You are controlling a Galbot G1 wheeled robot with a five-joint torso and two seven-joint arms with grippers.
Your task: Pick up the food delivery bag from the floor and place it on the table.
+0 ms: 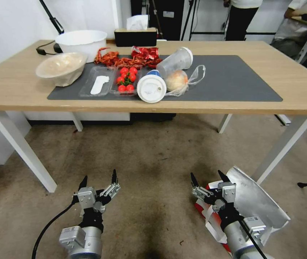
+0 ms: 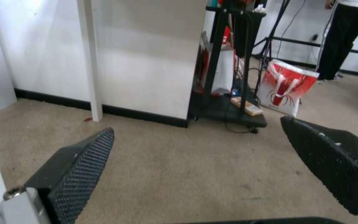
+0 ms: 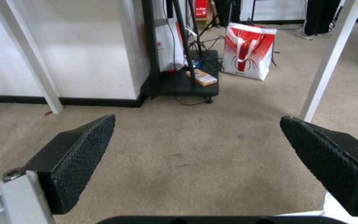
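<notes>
The food delivery bag [image 1: 257, 201] lies on the floor [image 1: 153, 154] at the lower right. Its silver foil lining faces up and its red-and-white side [image 1: 211, 212] and a white strap show beneath my right arm. My right gripper [image 1: 206, 174] [image 3: 197, 119] hovers open just over the bag's far-left edge, holding nothing. To the left, my left gripper [image 1: 99, 175] [image 2: 195, 130] is also open above bare carpet. The light-wood table [image 1: 16, 90] with its dark grey mat [image 1: 239, 82] stands ahead of both arms.
The mat's left half holds bowls [image 1: 81, 41], a tomato tray [image 1: 126, 80], cups [image 1: 152, 88] and a bagged bun [image 1: 177, 81]; its right half is bare. White table legs [image 1: 283, 147] stand near the bag. A crayfish-print bag [image 3: 247, 51] sits beyond a black cart [image 3: 187, 82].
</notes>
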